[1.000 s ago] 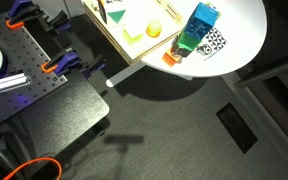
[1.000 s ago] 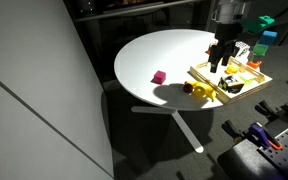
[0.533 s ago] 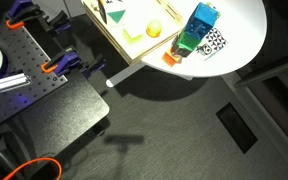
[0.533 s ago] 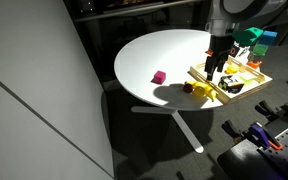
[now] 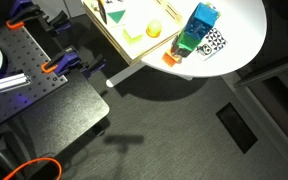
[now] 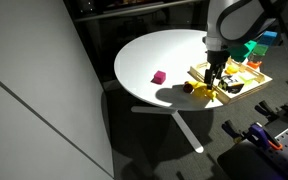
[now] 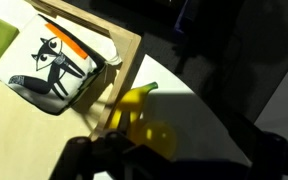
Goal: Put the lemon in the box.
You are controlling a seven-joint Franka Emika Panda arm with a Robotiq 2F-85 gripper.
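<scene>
The lemon [image 7: 156, 137] lies on the white table just outside the corner of the light-wood box [image 7: 124, 62], touching a yellow banana [image 7: 132, 98]. In the wrist view my gripper [image 7: 174, 152] hangs right over the lemon, its dark fingers spread wide on either side, holding nothing. In an exterior view the gripper [image 6: 214, 86] is low over the yellow fruits [image 6: 202, 92] at the near-left edge of the box [image 6: 246, 84]. Another exterior view shows the box [image 5: 112, 40] with a round yellow fruit [image 5: 154, 29] on it; the gripper is out of that view.
A tall blue-and-green carton [image 5: 199, 28] stands by the box. A soft block with a black drawing [image 7: 49, 68] and an orange piece [image 7: 74, 44] lie in the box. A magenta cube [image 6: 158, 77] sits on the round white table [image 6: 159, 55]. The table edge is close to the fruits.
The gripper has moved from above the box leftward and down, to just over the yellow fruits beside the box. The objects have not moved.
</scene>
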